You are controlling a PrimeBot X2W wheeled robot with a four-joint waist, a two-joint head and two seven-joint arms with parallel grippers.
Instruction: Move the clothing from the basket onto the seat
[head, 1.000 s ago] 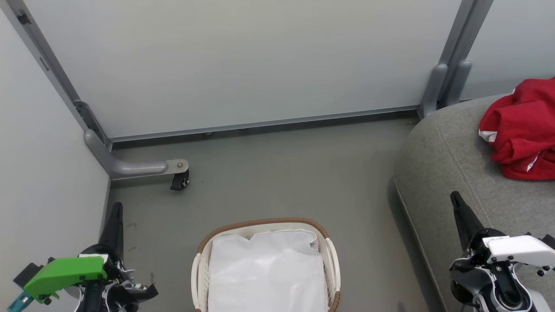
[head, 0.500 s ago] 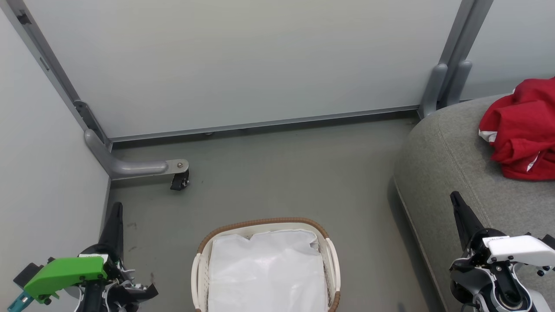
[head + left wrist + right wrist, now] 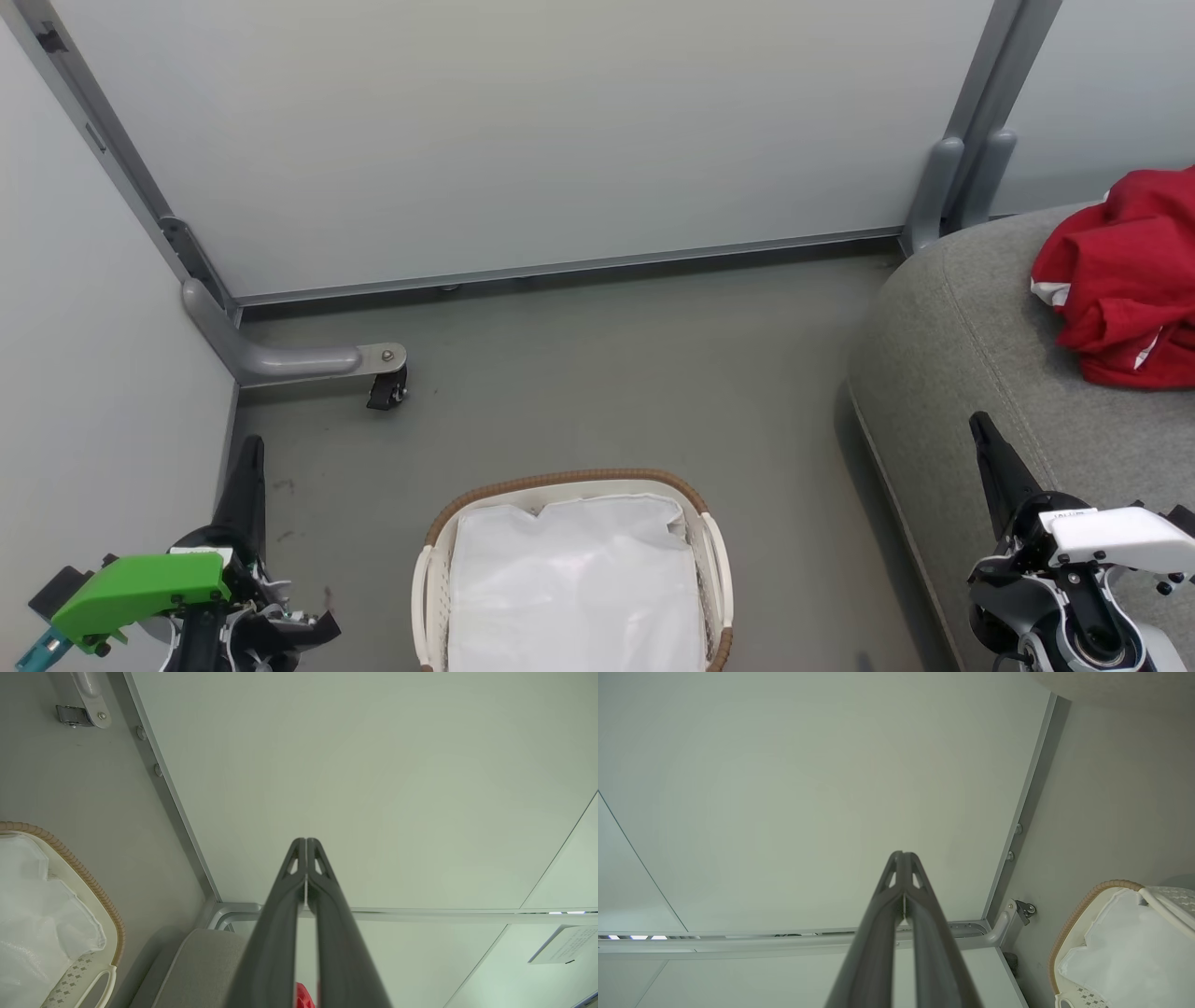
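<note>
At the bottom centre, the basket (image 3: 560, 479) holds its white liner (image 3: 574, 588) and no red fabric in the part visible. The left end effector (image 3: 248, 448), lower left, and the right end effector (image 3: 978, 425), lower right, each have fingers pressed together, empty. Past the grey floor (image 3: 607, 373), the clothing (image 3: 1116, 280) lies heaped on the seat (image 3: 962, 327), upper right, so the task looks done. Pale partition panels (image 3: 513, 140) close the back.

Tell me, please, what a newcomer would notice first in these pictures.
The bright red clothing catches the eye first, heaped on the grey seat at the head view's right. Below centre stands the white basket on the floor, its white liner showing inside. The left gripper and right gripper sit shut at the lower corners.
</note>
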